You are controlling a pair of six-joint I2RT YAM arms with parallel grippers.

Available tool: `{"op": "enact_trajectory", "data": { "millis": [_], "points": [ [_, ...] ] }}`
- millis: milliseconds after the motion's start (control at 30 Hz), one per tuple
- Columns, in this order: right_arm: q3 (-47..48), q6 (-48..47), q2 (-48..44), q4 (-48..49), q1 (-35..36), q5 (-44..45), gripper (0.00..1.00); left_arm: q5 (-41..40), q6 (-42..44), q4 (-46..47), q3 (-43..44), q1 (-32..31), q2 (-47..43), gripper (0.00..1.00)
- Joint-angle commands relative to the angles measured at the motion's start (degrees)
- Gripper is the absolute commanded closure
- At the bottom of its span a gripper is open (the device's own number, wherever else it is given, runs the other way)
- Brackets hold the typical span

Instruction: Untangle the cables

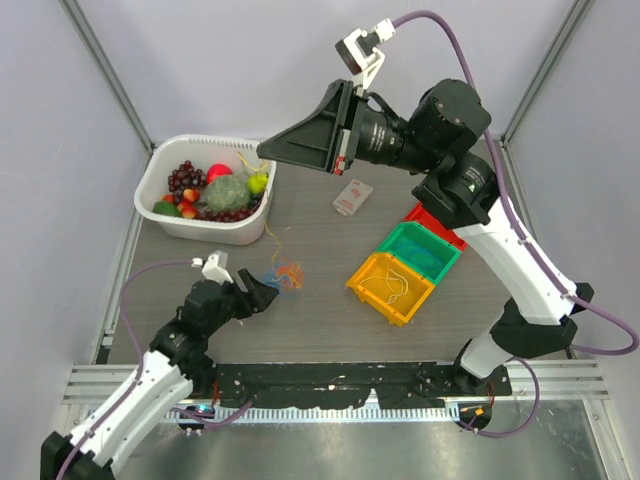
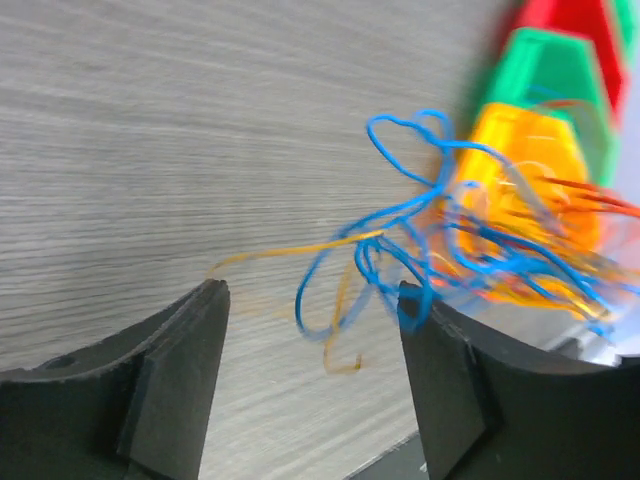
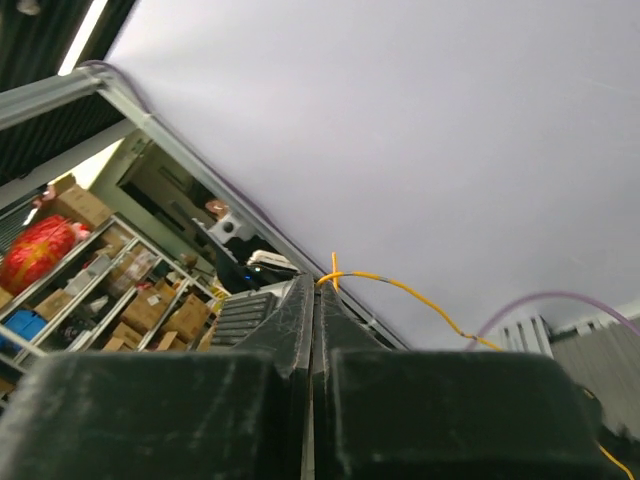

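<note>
Left jaws apart at the cables (image 2: pixel 440 240); right jaws clamped on orange wire (image 3: pixel 360 275).

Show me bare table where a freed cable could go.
The wooden table is bare between the blue-and-orange cable tangle and the yellow plastic bin, and along the near edge below them. Crowded: around the tangle, where the open left gripper sits, and by the white fruit tub.

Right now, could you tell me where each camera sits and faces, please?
Top external: above and behind, looking down on the table; left arm, right arm show.
Left wrist: low, facing the cable tangle and yellow bin; open left gripper below.
Right wrist: raised, facing upward; shut right gripper pinches an orange-yellow wire.
Shared: top and left wrist both see tangle and yellow bin.
</note>
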Motion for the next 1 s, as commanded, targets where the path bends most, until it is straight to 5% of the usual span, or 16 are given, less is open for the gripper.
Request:
{"op": "enact_trajectory", "data": {
  "millis": [0, 133, 267, 567, 733, 967],
  "points": [
    [-9.45, -5.59, -5.36, -2.84, -0.24, 3.82, 0.99, 4.39, -2.09, -7.72, 4.96, 0.01, -12.29, 0.23],
    [-12.82, -5.86, -6.95, -2.66, -0.24, 5.05, 0.99, 4.39, -1.48, -13.27, 8.47, 0.01, -23.19, 0.16],
    [-12.47, -5.42, -6.86, -3.19, -0.16, 5.93, 0.99, 8.15, 1.15, -8.2, 10.24, 0.01, -26.47, 0.14],
    [-11.86, 0.9, -5.19, 2.26, -0.24, 5.05, 0.99, 21.69, 19.16, 5.52, 18.5, 0.01, -4.6, 0.15],
    [-11.15, 3.63, -4.14, 4.98, -0.24, 4.79, 0.99, 27.49, 21.72, 10.36, 19.56, 0.01, 2.09, 0.19],
    [-10.01, 5.74, -3.0, 6.91, -0.24, 4.79, 0.99, 24.09, 22.24, 13.54, 18.68, -0.08, 3.32, 0.24]
  ]
}}
